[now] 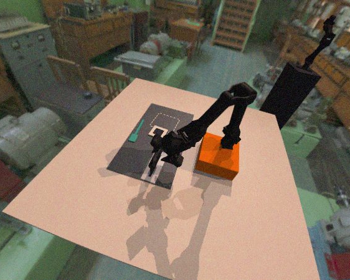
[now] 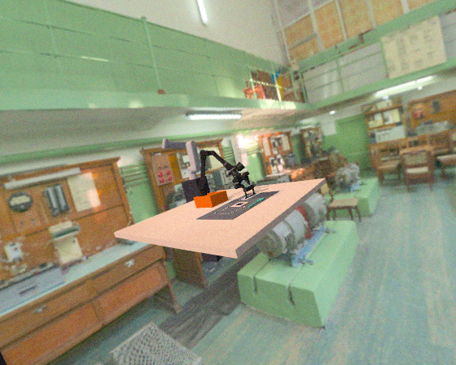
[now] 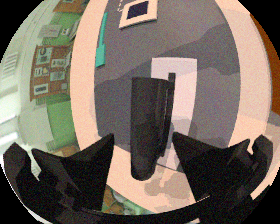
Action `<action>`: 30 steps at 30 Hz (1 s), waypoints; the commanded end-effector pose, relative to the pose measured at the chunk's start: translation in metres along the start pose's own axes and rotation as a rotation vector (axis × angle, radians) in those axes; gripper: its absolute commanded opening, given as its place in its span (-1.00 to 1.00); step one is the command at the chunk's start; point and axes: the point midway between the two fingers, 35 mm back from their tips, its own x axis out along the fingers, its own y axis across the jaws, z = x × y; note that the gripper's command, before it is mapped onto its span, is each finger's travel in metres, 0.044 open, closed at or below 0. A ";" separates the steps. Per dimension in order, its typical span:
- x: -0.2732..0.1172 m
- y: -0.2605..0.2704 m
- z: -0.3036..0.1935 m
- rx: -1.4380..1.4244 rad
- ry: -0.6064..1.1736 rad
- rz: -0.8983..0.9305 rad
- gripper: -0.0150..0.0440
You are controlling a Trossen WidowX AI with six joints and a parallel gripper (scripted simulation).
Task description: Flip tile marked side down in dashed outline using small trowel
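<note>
Prog. check: early, I'd say; the flip isn't done. Tile (image 1: 158, 132) (image 2: 240, 204) (image 3: 138, 11) lies flat on the mat (image 1: 128, 158) (image 2: 220, 215) (image 3: 126, 55), over toward the tabletop's (image 1: 81, 193) (image 2: 167, 231) (image 3: 83, 75) far L corner as the top view has it. Its dark square shows on top, prob. the marked side, so still to be turned. It sits just beside the dashed outline (image 1: 169, 116), on the side toward the near edge, not inside.

Gripper (image 1: 165, 152) (image 3: 144, 137) is over the mat's end nearest the near edge. Fingers fairly wide, nothing clamped AFAICT. The dark tool (image 1: 154, 163) (image 3: 148, 125) shows between them in the wrist view, w/ a gap on its L side; contact on the R can't be told. It's at the pale patch (image 1: 145, 175) (image 3: 183, 75); prob. the trowel, but too dark to ID for sure.

Teal tool (image 1: 135, 135) (image 2: 255, 203) (image 3: 100, 55) lies flat on the mat, on the tabletop's L edge side, apart from the tile; could be the trowel instead.

Left: get a firm grip on the trowel, flip tile into the outline, set trowel down off the tile, let go, arm clear.
</note>
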 end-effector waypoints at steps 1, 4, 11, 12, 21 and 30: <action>-0.014 -0.016 0.016 0.033 0.004 0.175 0.53; -0.016 -0.017 0.017 0.037 0.005 0.193 0.53; -0.016 -0.017 0.017 0.037 0.005 0.193 0.53; -0.015 -0.017 0.017 0.037 0.005 0.193 0.53; -0.002 -0.014 0.016 0.037 0.005 0.193 0.53; 0.012 -0.010 0.016 0.037 0.005 0.194 0.53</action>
